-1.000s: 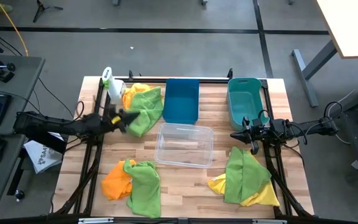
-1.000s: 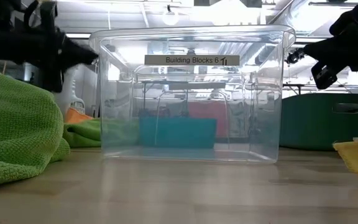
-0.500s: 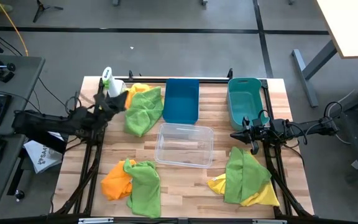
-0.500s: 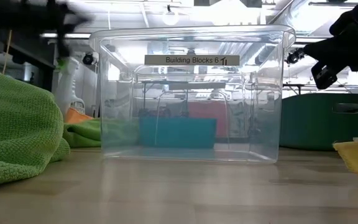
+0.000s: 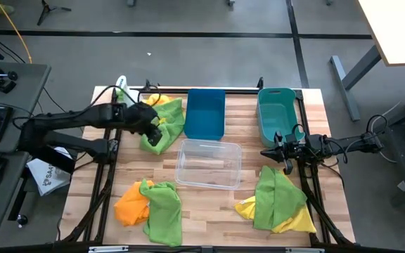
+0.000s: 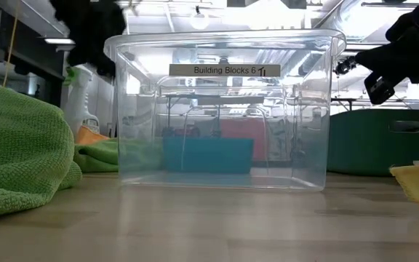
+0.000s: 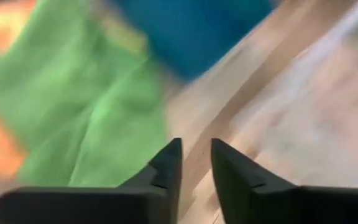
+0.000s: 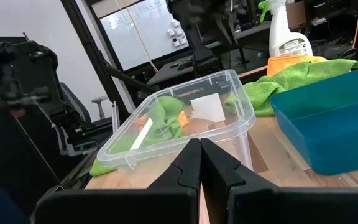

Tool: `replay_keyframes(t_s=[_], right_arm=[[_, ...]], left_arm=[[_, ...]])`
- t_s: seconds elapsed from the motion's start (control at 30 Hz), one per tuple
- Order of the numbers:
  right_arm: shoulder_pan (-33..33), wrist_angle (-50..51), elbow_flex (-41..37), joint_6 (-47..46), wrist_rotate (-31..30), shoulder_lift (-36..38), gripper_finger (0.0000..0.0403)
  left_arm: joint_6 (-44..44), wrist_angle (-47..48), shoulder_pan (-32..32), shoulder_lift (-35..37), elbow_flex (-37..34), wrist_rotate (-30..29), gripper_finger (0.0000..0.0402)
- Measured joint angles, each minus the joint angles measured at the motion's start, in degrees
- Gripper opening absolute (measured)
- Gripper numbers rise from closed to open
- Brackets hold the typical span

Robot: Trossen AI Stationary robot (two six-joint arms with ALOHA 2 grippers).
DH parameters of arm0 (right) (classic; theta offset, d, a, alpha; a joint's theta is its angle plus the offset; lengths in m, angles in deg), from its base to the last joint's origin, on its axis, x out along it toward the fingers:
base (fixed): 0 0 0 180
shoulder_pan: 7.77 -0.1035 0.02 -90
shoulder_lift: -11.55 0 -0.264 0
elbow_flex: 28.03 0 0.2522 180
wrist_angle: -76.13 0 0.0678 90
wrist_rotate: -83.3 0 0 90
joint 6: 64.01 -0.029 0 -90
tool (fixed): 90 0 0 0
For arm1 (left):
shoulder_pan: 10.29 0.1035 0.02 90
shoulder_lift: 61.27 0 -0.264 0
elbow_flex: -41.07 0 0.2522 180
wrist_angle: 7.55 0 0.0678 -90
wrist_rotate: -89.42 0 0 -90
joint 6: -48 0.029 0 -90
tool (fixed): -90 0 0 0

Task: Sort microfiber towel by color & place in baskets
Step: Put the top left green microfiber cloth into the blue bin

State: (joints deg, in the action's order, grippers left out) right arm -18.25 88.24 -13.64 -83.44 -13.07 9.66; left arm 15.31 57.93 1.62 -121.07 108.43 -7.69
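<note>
My left gripper (image 5: 157, 131) (image 7: 196, 163) hangs open, pointing down over the near edge of the lime green towel (image 5: 166, 121) (image 7: 86, 106) of the far-left pile, which also holds yellow (image 5: 157, 100) and orange cloth. It touches nothing that I can see. My right gripper (image 5: 264, 152) (image 8: 200, 155) waits shut at the table's right side, between the teal bin (image 5: 278, 112) and a green towel (image 5: 276, 195) lying on a yellow one (image 5: 297, 222). Near left lie an orange towel (image 5: 129, 204) and a green one (image 5: 165, 211). The dark blue bin (image 5: 206, 112) and the clear bin (image 5: 208, 163) stand mid-table.
A white spray bottle with a green top (image 5: 121, 87) (image 6: 81, 98) stands at the far left corner, partly behind my left arm. A black frame runs along the table's edges. Bare wood shows between the clear bin and the near edge (image 5: 216, 211).
My left arm has drawn back toward the far left corner, then swung back to about where it was. Its gripper has tipped downward over the far-left green towel. The towels and bins have stayed in place.
</note>
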Motion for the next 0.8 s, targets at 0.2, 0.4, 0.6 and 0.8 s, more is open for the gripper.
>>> replay_keyframes(t_s=[0.2,0.4,0.6,0.8], right_arm=[[0.0,0.0,0.0,0.0,0.0,0.0,0.0],[0.0,0.0,0.0,0.0,0.0,0.0,0.0],[0.0,0.0,0.0,0.0,0.0,0.0,0.0],[0.0,0.0,0.0,0.0,0.0,0.0,0.0]], left_arm=[[-11.2,4.2,-4.5,-0.9,-8.1,-1.0,0.0162],[-13.3,3.0,-2.3,-2.5,-9.6,-2.7,0.0204],[-10.7,2.4,-0.7,-9.3,-9.6,-1.9,0.0211],[-13.1,0.8,-0.6,-17.8,-9.6,-2.4,0.0212]])
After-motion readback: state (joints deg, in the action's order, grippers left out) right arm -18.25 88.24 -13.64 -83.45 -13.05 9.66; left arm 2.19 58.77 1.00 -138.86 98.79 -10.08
